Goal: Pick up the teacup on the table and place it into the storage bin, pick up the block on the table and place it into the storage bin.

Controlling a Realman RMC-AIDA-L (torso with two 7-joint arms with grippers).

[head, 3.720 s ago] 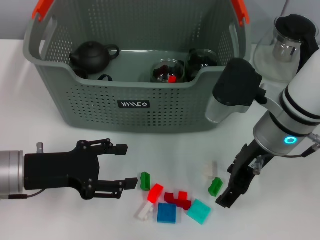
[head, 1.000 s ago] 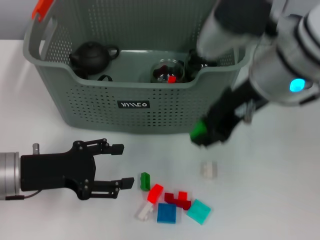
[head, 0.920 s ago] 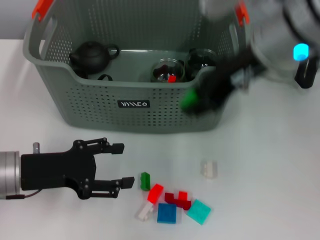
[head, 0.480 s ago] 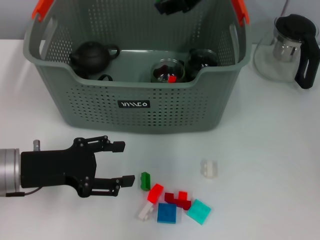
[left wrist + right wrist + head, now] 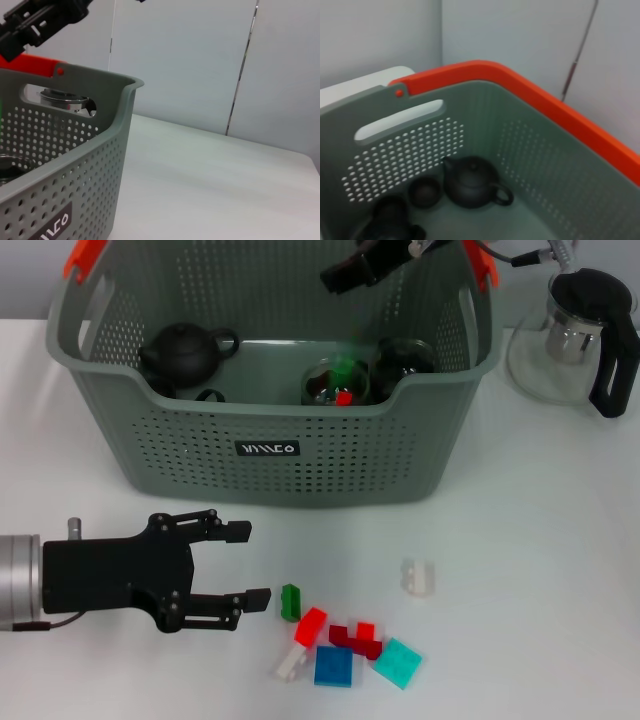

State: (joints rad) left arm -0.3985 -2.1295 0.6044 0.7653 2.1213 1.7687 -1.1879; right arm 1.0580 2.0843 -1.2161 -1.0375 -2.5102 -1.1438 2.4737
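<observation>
- Your right gripper (image 5: 365, 265) hangs above the storage bin (image 5: 270, 450); you cannot tell how its fingers stand.
- A green block (image 5: 345, 368) shows blurred inside the bin, just above the glass teacups (image 5: 335, 383).
- Your left gripper (image 5: 235, 565) hovers above the table (image 5: 520, 570), fingers spread, near the loose blocks (image 5: 335, 645).

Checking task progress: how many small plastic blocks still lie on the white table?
8: green block, two red blocks, white block, blue block, dark red block, teal block clustered near the left gripper; translucent white block apart.
</observation>
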